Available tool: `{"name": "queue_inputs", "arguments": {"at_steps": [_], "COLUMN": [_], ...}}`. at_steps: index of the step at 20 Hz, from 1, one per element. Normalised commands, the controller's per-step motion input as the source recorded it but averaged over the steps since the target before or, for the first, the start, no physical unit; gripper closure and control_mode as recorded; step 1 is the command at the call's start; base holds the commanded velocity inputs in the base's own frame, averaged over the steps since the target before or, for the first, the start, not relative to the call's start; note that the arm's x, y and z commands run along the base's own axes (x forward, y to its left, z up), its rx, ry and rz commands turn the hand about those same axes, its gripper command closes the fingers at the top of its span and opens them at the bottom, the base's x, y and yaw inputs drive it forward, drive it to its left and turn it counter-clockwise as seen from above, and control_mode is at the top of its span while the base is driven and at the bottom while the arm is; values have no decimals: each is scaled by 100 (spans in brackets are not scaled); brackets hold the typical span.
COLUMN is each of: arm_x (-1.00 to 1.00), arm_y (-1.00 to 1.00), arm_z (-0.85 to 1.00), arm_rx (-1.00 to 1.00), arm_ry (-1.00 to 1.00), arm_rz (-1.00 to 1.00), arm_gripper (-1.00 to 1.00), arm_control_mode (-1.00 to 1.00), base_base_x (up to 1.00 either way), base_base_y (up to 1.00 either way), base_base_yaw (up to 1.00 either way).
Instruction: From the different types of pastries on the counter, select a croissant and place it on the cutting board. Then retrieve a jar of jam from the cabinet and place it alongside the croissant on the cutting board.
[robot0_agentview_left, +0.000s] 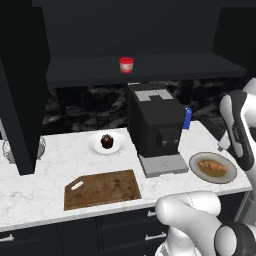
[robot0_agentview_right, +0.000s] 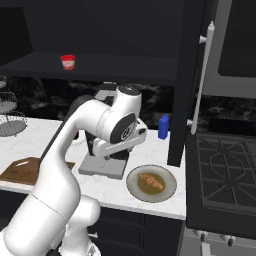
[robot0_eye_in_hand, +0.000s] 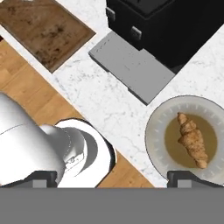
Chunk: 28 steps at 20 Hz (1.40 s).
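You see the gripper (robot0_eye_in_hand: 113, 179) spread wide and empty above the counter, off to one side of the small golden-brown flaky croissant (robot0_eye_in_hand: 192, 140), not yet lined up over it.

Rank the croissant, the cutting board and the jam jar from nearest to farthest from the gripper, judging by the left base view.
The open gripper hangs above the counter's right end.
1. Croissant, on its plate below and to one side of the hand, right end.
2. Cutting board, left of the coffee machine, at the counter's front.
3. Jam jar, up on the cabinet shelf at the back.
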Motion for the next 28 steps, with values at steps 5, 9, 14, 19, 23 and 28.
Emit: {"name": "queue_inputs", "arguments": {"at_steps": [5,9,14,19,23,28], "arm_x": [8,18,47,53,23,8], "arm_y": [-36,-40,-21,-4,-25,-16], "arm_z": [-34,-52,-53,-37,-27,-26], "arm_rx": [0,0,0,0,0,0], "arm_ry": [1,2,7,11,2,0], "arm_rz": [3,0,0,0,0,0], "arm_gripper": [-100,-100,-100,-100,-100,-100], "arm_control_mode": [-100,-100,-100,-100,-100,-100], "base_base_x": [0,0,0,0,0,0], "base_base_y": [0,0,0,0,0,0], "base_base_yaw": [0,0,0,0,0,0]}}
